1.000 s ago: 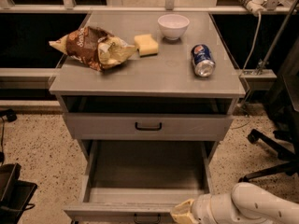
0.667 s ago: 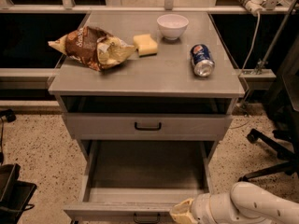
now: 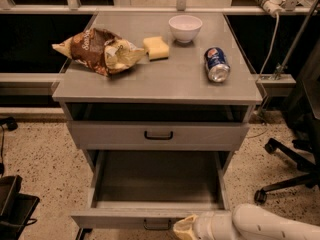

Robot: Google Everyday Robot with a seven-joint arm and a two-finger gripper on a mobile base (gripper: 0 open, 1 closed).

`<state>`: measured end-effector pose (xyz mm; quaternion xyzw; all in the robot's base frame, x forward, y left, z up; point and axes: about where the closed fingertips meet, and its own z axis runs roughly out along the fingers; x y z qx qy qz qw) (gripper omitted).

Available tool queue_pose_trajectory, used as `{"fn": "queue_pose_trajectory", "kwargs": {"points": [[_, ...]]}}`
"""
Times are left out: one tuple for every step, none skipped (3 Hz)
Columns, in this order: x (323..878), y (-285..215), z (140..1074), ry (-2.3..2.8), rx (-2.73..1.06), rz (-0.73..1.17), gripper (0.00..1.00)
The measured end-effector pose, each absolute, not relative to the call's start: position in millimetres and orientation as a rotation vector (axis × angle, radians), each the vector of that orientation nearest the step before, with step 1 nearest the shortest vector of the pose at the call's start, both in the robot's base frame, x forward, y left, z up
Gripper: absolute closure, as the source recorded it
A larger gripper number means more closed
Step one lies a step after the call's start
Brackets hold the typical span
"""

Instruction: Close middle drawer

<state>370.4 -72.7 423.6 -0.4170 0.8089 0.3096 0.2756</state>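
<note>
The middle drawer [image 3: 157, 184] is pulled far out of the grey cabinet, and its plain grey inside holds nothing. Its front panel [image 3: 115, 218] lies at the bottom of the camera view, with the small black handle [image 3: 156, 227] at its centre. My gripper [image 3: 186, 229], a beige tip on a white arm [image 3: 260, 226], comes in from the lower right. It is at the drawer's front panel, just right of the handle. The top drawer [image 3: 158, 135] above is shut.
On the cabinet top [image 3: 165, 76] lie a chip bag [image 3: 97, 50], a yellow sponge [image 3: 156, 48], a white bowl [image 3: 185, 28] and a tipped soda can [image 3: 216, 64]. An office chair base [image 3: 287, 169] stands right of the cabinet. Dark equipment [image 3: 12, 206] sits at the lower left.
My gripper has shifted slightly left along the drawer front, toward the handle. The drawer has moved in slightly but is still open.
</note>
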Motion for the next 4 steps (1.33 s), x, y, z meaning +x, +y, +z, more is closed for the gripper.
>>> {"fn": "queue_pose_trajectory", "kwargs": {"points": [[381, -49, 406, 2.135, -1.139, 0.784, 1.00], [400, -43, 401, 2.108, -1.116, 0.743, 1.00], [445, -42, 400, 2.062, -1.116, 0.628, 1.00], [445, -42, 400, 2.062, -1.117, 0.628, 1.00]]}}
